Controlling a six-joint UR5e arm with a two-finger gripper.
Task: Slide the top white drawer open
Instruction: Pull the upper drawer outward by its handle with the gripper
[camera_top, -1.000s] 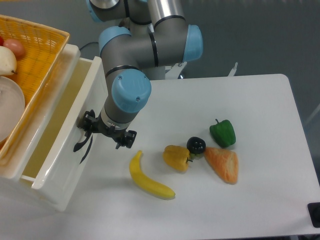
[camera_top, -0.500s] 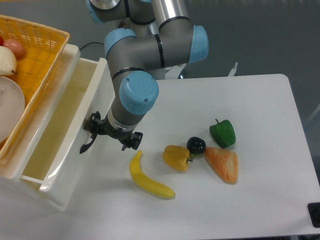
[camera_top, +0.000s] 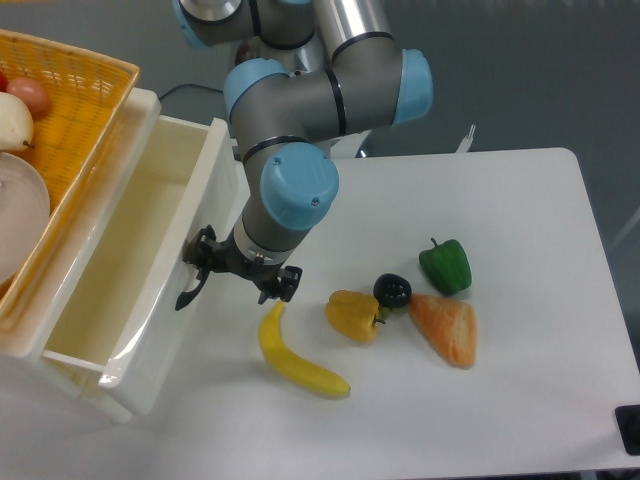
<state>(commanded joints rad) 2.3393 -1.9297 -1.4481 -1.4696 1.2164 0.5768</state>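
Left of gripper (camera_top: 222, 272) | top white drawer (camera_top: 140, 270) | handle touching

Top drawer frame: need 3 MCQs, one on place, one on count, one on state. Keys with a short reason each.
1. Where is the banana?
A. in the basket
B. on the table, just below the gripper
C. inside the drawer

2. How many peppers lie on the table?
A. two
B. one
C. four

3. What is the state of the top drawer?
A. shut flush
B. removed from the cabinet
C. pulled well out, inside showing

Answers:
1 B: the banana lies on the white top right under the gripper.
2 A: a green pepper and a yellow pepper, no more.
3 C: the drawer's open cavity is visible, with the gripper at its black handle.
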